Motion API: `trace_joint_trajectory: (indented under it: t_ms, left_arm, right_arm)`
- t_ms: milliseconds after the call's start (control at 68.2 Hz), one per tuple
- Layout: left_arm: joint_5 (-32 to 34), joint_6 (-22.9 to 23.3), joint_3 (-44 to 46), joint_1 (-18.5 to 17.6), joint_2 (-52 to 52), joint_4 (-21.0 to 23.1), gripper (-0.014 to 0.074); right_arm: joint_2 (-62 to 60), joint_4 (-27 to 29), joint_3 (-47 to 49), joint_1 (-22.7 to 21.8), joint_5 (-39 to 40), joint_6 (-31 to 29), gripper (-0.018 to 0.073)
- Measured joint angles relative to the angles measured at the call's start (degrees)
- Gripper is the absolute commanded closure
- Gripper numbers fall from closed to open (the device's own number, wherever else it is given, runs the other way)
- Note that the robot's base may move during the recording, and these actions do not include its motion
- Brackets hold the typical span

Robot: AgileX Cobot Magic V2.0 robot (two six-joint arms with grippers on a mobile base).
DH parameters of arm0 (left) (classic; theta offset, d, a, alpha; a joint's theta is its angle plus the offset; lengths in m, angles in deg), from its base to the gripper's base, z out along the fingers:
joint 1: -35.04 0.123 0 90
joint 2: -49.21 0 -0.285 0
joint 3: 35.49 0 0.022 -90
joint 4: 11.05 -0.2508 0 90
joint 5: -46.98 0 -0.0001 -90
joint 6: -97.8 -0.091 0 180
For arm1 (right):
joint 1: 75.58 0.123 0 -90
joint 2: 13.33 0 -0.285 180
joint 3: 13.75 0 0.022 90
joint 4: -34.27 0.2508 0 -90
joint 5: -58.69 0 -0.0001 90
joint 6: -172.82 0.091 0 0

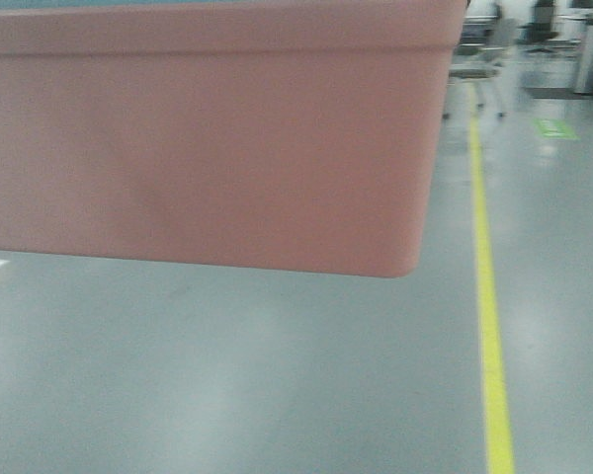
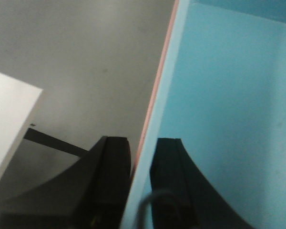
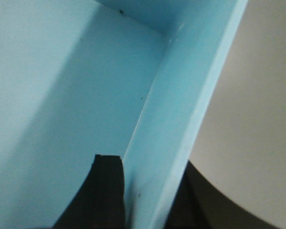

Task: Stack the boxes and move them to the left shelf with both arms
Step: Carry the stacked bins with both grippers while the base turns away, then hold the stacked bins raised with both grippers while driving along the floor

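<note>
Two boxes (image 1: 208, 138), walls in left claw (image 2: 142, 145), right claw (image 3: 148, 164)

**Soft light, soft focus**

The front view is blurred in the background. The pink tub (image 1: 208, 138) looms close, and the grey floor (image 1: 227, 385) carries pale, diffuse reflections from overhead lamps. Both wrist views are hazy. The blue tub (image 2: 229, 95) is evenly lit inside, with soft shadows. The fingers (image 2: 109, 181) show only as dark, featureless silhouettes.
</note>
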Motion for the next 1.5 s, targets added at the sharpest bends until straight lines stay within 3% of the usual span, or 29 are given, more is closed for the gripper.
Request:
trace_joint_trajectory:
  t_ms: [1496]
  left_arm:
    - [0.1, 0.0, 0.0, 0.0, -0.1, 0.0, 0.0599]
  right_arm:
    - [0.0, 0.0, 0.0, 0.0, -0.2, 0.0, 0.0523]
